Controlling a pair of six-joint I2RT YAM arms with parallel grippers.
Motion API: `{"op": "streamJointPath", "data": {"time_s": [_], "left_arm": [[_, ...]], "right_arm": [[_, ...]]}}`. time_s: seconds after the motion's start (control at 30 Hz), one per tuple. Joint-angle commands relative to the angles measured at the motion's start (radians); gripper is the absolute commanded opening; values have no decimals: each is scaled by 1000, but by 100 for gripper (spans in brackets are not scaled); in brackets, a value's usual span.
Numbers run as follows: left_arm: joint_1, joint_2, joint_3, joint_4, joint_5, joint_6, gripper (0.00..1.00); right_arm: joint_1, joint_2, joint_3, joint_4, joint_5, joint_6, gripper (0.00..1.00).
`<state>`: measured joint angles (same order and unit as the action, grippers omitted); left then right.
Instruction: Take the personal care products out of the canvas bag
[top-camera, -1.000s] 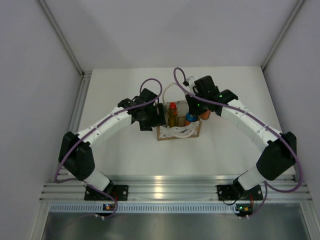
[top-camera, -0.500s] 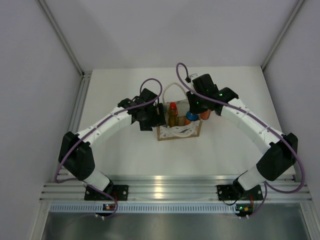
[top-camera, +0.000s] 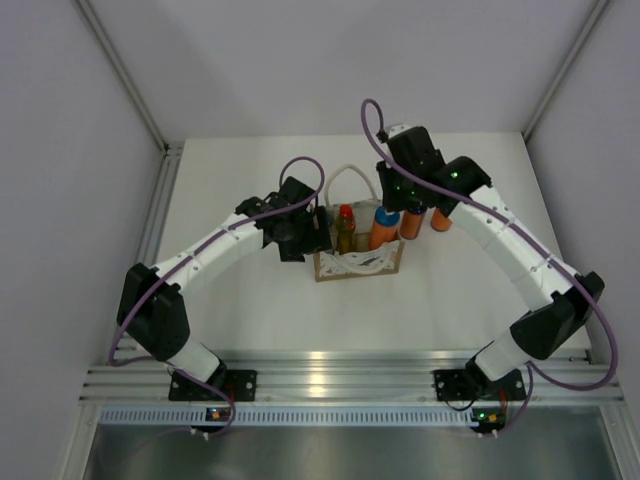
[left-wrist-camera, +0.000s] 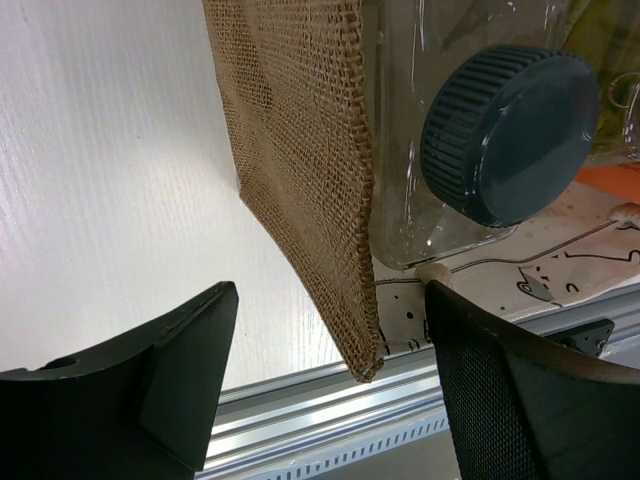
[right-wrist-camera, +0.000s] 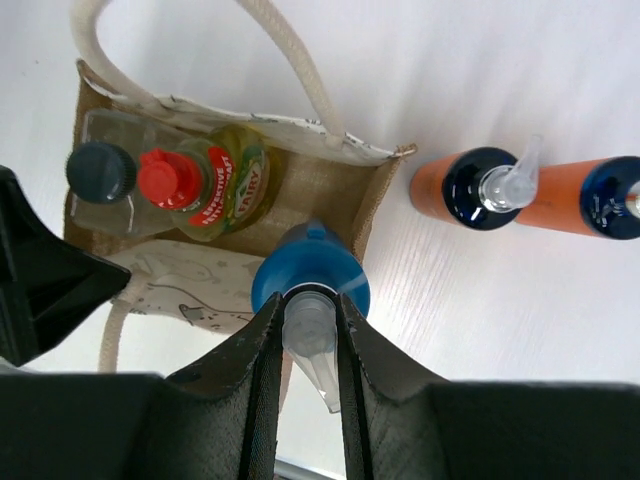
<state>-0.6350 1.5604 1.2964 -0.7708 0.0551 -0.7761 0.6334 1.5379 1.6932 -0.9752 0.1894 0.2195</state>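
Left gripper (left-wrist-camera: 330, 300) is spread wide, one finger on each side of the canvas bag's (top-camera: 355, 268) left wall. Inside sit the pale bottle (left-wrist-camera: 510, 135) and the amber bottle (right-wrist-camera: 215, 180), side by side. Right gripper (right-wrist-camera: 305, 320) is clamped on the pump of the light-blue-capped orange bottle (right-wrist-camera: 310, 275), held high at the bag's right end. Just past that end, two dark-blue-capped orange bottles (right-wrist-camera: 470, 190) (right-wrist-camera: 590, 197) are out on the table (top-camera: 250, 300).

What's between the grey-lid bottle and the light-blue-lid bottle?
The red-capped amber bottle sits between the grey-capped bottle and the light-blue-capped bottle; the right wrist view shows it.
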Motion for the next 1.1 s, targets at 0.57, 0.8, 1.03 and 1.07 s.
{"op": "streamJointPath", "data": {"time_s": [0.57, 0.8, 1.03, 1.07], "left_arm": [[-3, -14, 4, 7, -8, 0, 80], [-3, -10, 10, 7, -8, 5, 80], [-5, -10, 15, 7, 2, 8, 80], [-5, -13, 17, 7, 0, 8, 80]], "right_arm": [[-4, -33, 460, -244, 182, 55, 0], [-64, -73, 427, -264, 232, 96, 0], [-173, -195, 160, -154, 246, 135, 0], [-187, -209, 133, -140, 248, 139, 0]]}}
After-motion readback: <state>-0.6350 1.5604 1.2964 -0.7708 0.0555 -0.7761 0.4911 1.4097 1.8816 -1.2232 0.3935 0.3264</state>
